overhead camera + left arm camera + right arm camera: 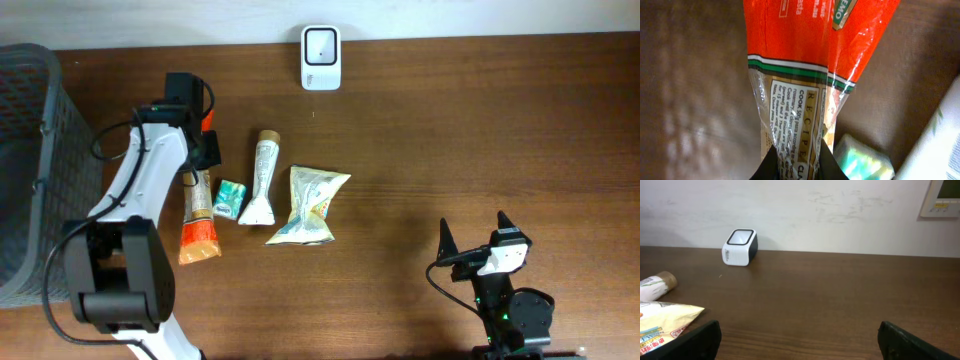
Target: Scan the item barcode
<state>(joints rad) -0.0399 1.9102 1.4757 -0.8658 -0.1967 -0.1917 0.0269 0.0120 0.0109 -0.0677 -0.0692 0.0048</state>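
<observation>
An orange pasta packet point(199, 235) with a clear printed middle is held up over the brown table at the left. My left gripper point(194, 160) is shut on that clear middle. In the left wrist view the packet point(805, 75) runs up from between my black fingertips point(771, 167), pinched by the left gripper point(797, 165). The white barcode scanner point(321, 58) stands at the table's far edge, and the right wrist view shows the scanner point(739, 247) against the wall. My right gripper point(472, 240) rests near the front right, open and empty, its fingers wide apart in the right gripper's point(799, 340) own view.
A small teal box point(230, 199) lies just right of the packet, then a white tube point(262, 180) and a yellow-white pouch point(310, 205). A grey mesh basket point(30, 150) stands at the far left edge.
</observation>
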